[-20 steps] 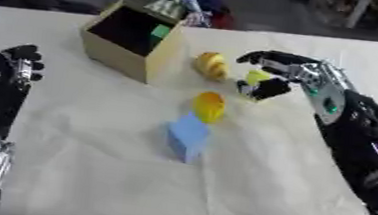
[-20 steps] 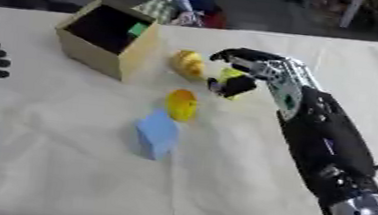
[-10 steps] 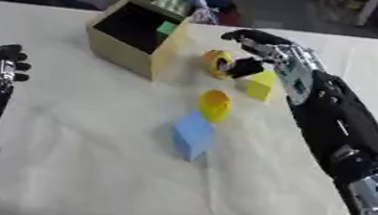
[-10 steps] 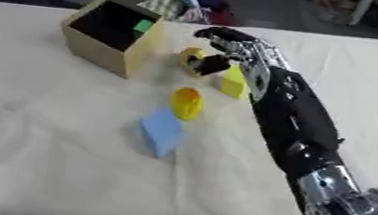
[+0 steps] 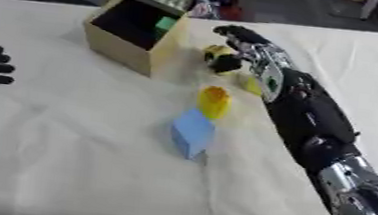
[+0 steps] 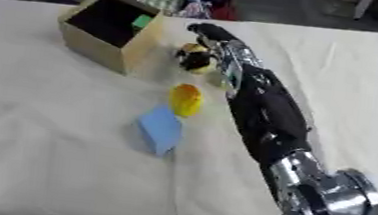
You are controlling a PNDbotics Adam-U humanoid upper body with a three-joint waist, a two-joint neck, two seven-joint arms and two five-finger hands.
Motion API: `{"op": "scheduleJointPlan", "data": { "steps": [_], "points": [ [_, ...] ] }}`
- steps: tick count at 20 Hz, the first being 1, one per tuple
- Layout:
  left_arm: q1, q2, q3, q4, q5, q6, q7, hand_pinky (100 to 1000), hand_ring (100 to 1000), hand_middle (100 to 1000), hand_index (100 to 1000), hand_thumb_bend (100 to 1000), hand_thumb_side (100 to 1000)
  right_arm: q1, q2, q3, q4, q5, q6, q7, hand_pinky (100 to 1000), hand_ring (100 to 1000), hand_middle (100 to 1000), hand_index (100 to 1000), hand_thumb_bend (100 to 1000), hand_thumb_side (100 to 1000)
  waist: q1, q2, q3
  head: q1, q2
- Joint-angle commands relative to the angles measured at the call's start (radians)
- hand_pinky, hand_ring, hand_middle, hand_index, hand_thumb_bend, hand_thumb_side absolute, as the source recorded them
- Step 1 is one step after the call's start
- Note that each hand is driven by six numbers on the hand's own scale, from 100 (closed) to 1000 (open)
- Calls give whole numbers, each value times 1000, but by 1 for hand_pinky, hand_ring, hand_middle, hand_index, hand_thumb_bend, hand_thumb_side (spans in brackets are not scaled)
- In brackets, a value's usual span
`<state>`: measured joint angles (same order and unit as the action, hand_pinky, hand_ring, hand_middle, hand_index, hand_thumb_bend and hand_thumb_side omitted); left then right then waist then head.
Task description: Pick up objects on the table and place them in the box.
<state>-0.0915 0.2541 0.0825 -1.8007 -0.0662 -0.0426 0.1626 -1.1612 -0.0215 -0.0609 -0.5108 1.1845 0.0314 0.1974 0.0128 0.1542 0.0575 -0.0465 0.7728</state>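
Right hand [image 5: 250, 50] curls around a yellow object [image 5: 218, 57] beside the box [image 5: 128, 48].

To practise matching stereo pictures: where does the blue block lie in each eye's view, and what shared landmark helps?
Left eye view: blue block just below centre.
Right eye view: blue block left of centre, at about the same height.
Shared landmark: the yellow-orange piece touching its upper right end.

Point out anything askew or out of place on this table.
Nothing is spilled or broken. The box sits turned at an angle to the table edge, with a green piece inside. The blue block and yellow cup lie loose on the wrinkled cloth. The right hand reaches over a yellow object.
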Motion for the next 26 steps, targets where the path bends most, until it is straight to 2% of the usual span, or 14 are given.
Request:
{"op": "scheduleJointPlan", "data": {
  "steps": [1, 8, 10, 12, 13, 14, 20, 23, 26],
  "points": [
    [-16, 12, -3, -18, 3, -2, -5, 653, 665, 632, 754, 100, 751, -24, -8, -15, 13, 8, 33, -23, 877, 965, 920, 1000, 100, 494, 18, 0, 6, -13, -3],
    [-19, 14, -7, -18, 4, -2, -10, 653, 665, 632, 754, 100, 751, -12, -8, -17, 53, 46, 90, 15, 863, 946, 905, 1000, 100, 523, 18, 1, 18, -23, -3],
    [-19, 14, -6, -18, 4, -2, -9, 653, 665, 631, 754, 100, 750, -6, -7, -18, 61, 56, 100, 35, 846, 912, 854, 982, 100, 484, 18, 1, 19, -22, -3],
    [-20, 14, -6, -18, 5, -2, -9, 653, 665, 631, 754, 100, 750, -2, -6, -18, 60, 63, 100, 46, 832, 877, 791, 928, 100, 388, 18, 1, 20, -22, -3],
    [-20, 14, -6, -18, 4, -2, -9, 653, 665, 631, 754, 100, 750, 0, -6, -17, 56, 67, 98, 46, 818, 849, 737, 877, 100, 262, 17, 0, 20, -23, -3],
    [-20, 14, -6, -18, 4, -2, -9, 653, 665, 631, 754, 100, 750, 0, -6, -16, 48, 74, 96, 36, 802, 821, 679, 817, 100, 174, 17, 0, 20, -23, -3],
    [-20, 13, -4, -18, 4, -2, -7, 653, 665, 630, 754, 100, 747, -1, 0, -16, -12, 112, 75, -116, 704, 682, 385, 497, 100, 116, 17, -1, 23, -26, -3],
    [-20, 13, 3, -20, 2, -2, -1, 654, 664, 630, 754, 100, 743, -8, 1, -10, -43, 99, 45, -187, 688, 656, 338, 445, 100, 100, 15, -4, 26, -26, -3],
    [-18, 13, 12, -23, -2, -1, 8, 654, 664, 630, 754, 100, 740, -27, 0, 0, -80, 63, 7, -220, 687, 655, 334, 439, 100, 100, 11, -8, 35, -27, -3]
  ]
}}
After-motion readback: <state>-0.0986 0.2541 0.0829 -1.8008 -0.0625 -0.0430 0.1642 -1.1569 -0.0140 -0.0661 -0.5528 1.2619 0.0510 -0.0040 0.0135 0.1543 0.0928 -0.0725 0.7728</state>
